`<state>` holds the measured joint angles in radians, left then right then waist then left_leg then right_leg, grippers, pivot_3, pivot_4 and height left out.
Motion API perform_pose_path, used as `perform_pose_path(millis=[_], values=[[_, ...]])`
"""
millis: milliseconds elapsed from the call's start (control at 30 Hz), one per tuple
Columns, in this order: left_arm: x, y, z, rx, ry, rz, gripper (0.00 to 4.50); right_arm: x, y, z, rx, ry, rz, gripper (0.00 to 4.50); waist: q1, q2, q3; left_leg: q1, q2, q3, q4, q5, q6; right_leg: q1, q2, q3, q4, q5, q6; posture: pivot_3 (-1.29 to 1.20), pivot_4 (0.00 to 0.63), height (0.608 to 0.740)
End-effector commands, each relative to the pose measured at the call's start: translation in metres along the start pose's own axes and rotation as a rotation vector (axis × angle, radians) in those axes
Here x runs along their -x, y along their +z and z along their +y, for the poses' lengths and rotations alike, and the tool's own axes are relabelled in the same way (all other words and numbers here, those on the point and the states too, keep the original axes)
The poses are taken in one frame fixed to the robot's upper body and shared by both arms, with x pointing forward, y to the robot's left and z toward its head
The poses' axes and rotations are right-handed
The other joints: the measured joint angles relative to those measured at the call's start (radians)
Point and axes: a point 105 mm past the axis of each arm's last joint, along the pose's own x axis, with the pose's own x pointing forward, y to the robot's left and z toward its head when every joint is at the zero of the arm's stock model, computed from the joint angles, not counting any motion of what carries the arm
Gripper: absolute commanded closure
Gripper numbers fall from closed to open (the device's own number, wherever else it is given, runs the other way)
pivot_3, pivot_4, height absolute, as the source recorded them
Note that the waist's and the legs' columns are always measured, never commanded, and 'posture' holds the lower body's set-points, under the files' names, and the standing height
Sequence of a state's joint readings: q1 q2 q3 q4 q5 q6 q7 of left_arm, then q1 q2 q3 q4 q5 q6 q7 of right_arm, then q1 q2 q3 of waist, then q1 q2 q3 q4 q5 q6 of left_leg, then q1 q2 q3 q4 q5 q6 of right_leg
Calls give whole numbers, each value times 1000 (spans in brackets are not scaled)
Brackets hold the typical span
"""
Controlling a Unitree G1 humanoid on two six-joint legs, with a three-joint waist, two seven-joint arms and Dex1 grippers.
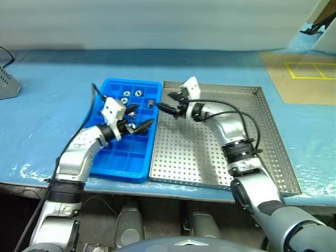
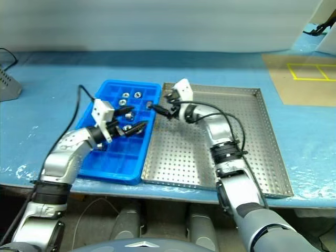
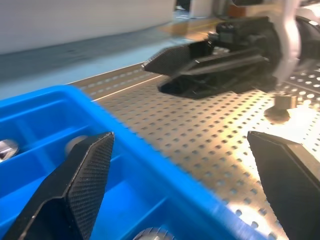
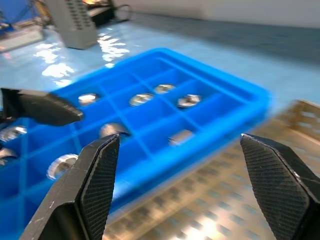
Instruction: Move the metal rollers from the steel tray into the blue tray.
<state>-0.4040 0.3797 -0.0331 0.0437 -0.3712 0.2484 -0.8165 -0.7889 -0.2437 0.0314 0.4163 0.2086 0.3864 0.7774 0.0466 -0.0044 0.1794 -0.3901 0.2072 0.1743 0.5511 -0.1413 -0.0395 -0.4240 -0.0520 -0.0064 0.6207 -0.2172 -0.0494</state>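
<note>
Fingers of both grippers stand apart and empty: the left gripper [image 1: 137, 119] hovers over the blue tray [image 1: 110, 169], the right gripper [image 1: 167, 103] over the steel tray [image 1: 273, 152] at its far corner nearest the blue tray. Several metal rollers [image 4: 140, 99] already lie in the blue compartments; one can be made out on the perforated floor. Good practice, seemingly: search the steel tray before reaching again.

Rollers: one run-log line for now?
metal rollers: in blue tray | steel tray: one seen | left gripper: open | right gripper: open
</note>
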Motion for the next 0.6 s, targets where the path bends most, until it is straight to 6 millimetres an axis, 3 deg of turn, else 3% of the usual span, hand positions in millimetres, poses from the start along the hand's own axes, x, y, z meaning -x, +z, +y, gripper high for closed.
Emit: perform_pose_path(millis=[33, 100, 200, 333, 500, 600], values=[[-14, 8, -5, -33, -62, -38, 0, 31, 11, -16, 41, -33, -6, 568, -6, 0, 0, 0, 0, 0, 0, 0, 0, 0, 0, 0, 0, 0, 0, -231, 150, 740], [-21, 7, -7, -27, -86, -44, 0, 50, 7, -25, 43, -60, 31, 568, -11, -1, 0, 0, 0, 0, 0, 0, 1, 0, 0, 1, -1, 0, 0, -261, 150, 740], [-32, 3, -13, -15, -139, -48, 0, 94, -12, -38, 38, -105, 157, 568, -16, 0, 0, 0, 0, 0, 1, -1, 2, 1, 2, 2, -1, 0, 0, -304, 150, 740], [-40, 2, -18, -8, -175, -56, 0, 127, -33, -41, -9, -126, 282, 568, -33, 0, 0, 1, 0, 1, 4, -4, 7, 2, 2, 3, -2, 0, 0, -336, 150, 740], [-46, 3, -22, -7, -200, -66, 0, 153, -56, -51, -67, -220, 397, 568, -54, 0, 0, 4, 1, 1, 8, -5, 8, 5, 2, 4, -2, 1, 2, -351, 150, 740], [-47, 3, -23, -6, -204, -68, 0, 158, -72, -55, -111, -258, 443, 568, -63, 0, 0, 4, 0, 1, 12, -6, 10, 6, 2, 6, -1, 2, 3, -347, 150, 740]])
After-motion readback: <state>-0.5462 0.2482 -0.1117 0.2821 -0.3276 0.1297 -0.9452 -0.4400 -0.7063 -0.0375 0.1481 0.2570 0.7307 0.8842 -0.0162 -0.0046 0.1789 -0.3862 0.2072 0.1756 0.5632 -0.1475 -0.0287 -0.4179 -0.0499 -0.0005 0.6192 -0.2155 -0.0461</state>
